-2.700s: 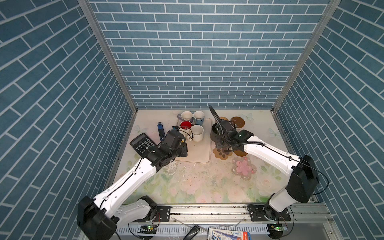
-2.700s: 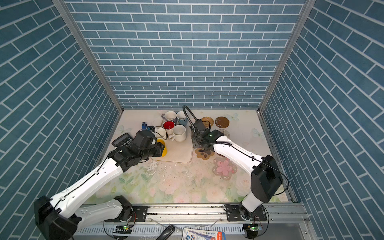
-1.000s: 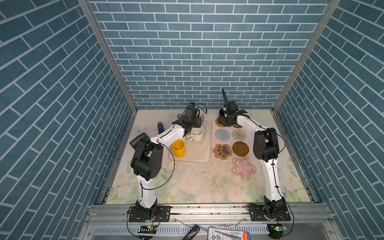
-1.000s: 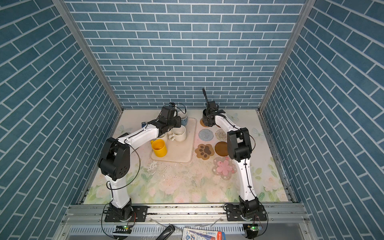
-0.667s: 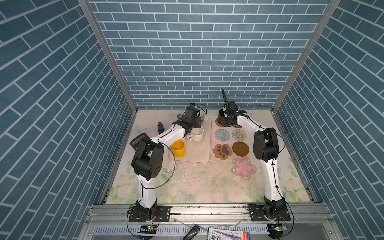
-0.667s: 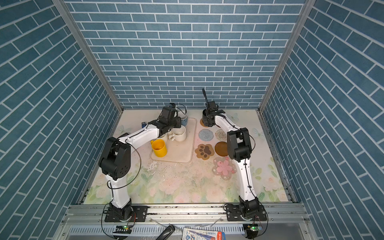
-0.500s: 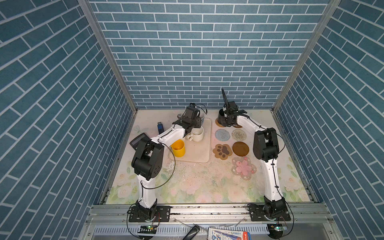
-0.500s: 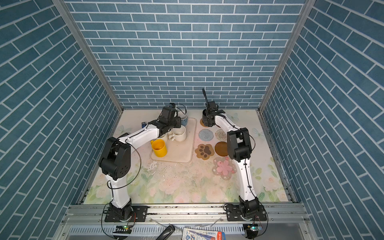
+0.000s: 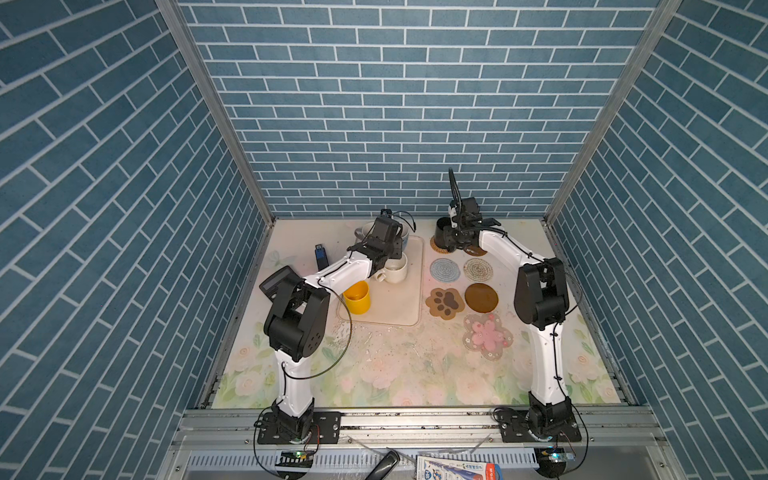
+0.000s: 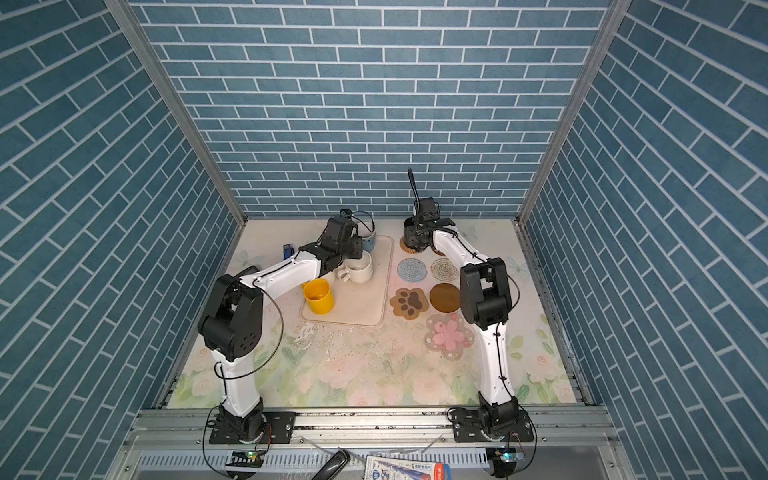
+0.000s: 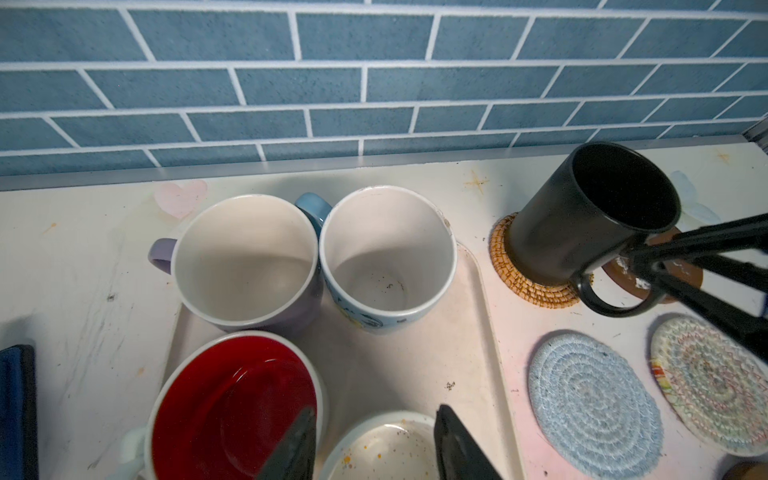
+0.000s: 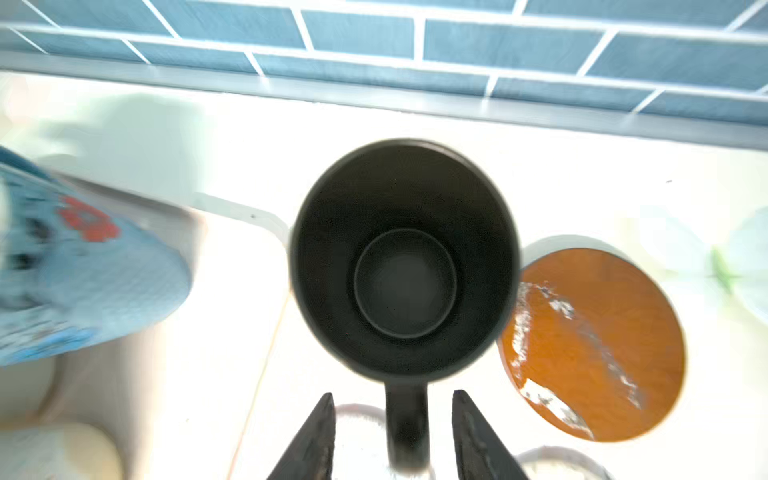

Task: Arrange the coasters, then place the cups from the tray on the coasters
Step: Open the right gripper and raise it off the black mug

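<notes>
Tray (image 9: 395, 303) on floral tbl (image 9: 374, 374); blue-brick walls (image 9: 395, 104).

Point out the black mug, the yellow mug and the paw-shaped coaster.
black mug (image 11: 557, 237): left wrist view, on its outer wall.
yellow mug (image 9: 359, 305): in a top view, on its side wall.
paw-shaped coaster (image 9: 445, 302): in a top view, on the dark middle pad print.

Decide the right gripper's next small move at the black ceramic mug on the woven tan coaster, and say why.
Probably draw the right gripper straight back off the handle: the black mug stands on the woven tan coaster, and the fingers show gaps either side of the handle, so it looks released.
</notes>
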